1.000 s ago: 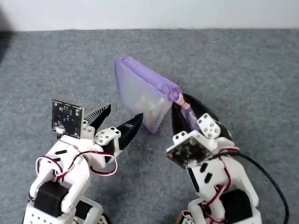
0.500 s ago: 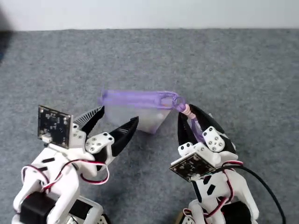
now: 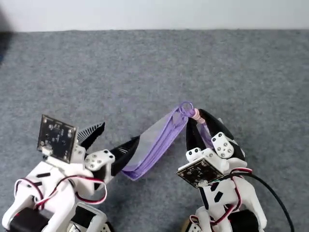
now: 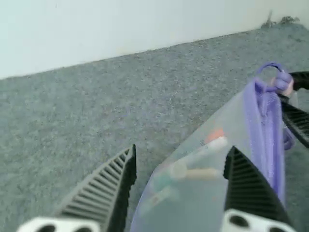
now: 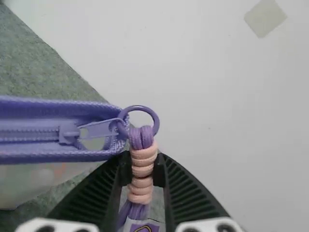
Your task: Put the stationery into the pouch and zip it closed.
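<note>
Purple pouch (image 3: 154, 145) in the air over mid-worktop (image 3: 241, 72), slung between arms; right end effector (image 3: 197, 121) clamped on zipper cord (image 5: 140, 166), left end effector (image 3: 120, 132) open beside pouch's low end. Inside: stationery (image 4: 193, 162). With slider (image 5: 70, 131) at zipper end, looks zipped. Likely left: set down, release.

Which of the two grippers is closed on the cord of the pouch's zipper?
The right gripper: it is shut on the pink and purple zipper cord. The left gripper stands open, holding nothing, close to the pouch.
</note>
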`<action>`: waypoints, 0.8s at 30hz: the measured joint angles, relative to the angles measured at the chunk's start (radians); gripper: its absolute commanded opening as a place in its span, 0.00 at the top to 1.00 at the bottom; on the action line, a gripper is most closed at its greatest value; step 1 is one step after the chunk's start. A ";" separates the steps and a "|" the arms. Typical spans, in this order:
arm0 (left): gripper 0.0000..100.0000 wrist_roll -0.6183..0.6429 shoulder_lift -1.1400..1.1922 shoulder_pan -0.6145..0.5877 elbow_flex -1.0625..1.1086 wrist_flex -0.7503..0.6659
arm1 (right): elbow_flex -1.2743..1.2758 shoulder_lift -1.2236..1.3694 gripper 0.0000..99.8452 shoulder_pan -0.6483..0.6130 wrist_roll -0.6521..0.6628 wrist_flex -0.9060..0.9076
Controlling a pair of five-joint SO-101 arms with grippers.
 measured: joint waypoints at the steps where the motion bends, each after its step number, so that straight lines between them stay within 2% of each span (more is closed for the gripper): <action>1: 0.71 0.002 0.000 0.026 -0.017 0.000 | 0.000 0.000 0.99 -0.014 0.000 -0.008; 4: 0.71 0.029 0.000 0.120 -0.074 0.005 | 0.000 0.000 0.99 -0.057 0.000 -0.023; 8: 0.71 0.048 0.000 0.190 -0.121 0.091 | 0.000 0.000 0.99 -0.075 0.000 -0.023; 15: 0.71 0.051 0.000 0.212 -0.155 0.226 | 0.000 0.000 0.99 -0.081 0.000 -0.023; 21: 0.72 0.051 0.000 0.215 -0.074 0.227 | 0.000 0.000 0.99 -0.081 0.000 -0.023; 24: 0.78 0.051 0.000 0.215 -0.020 0.190 | 0.000 0.000 0.99 -0.081 0.000 -0.023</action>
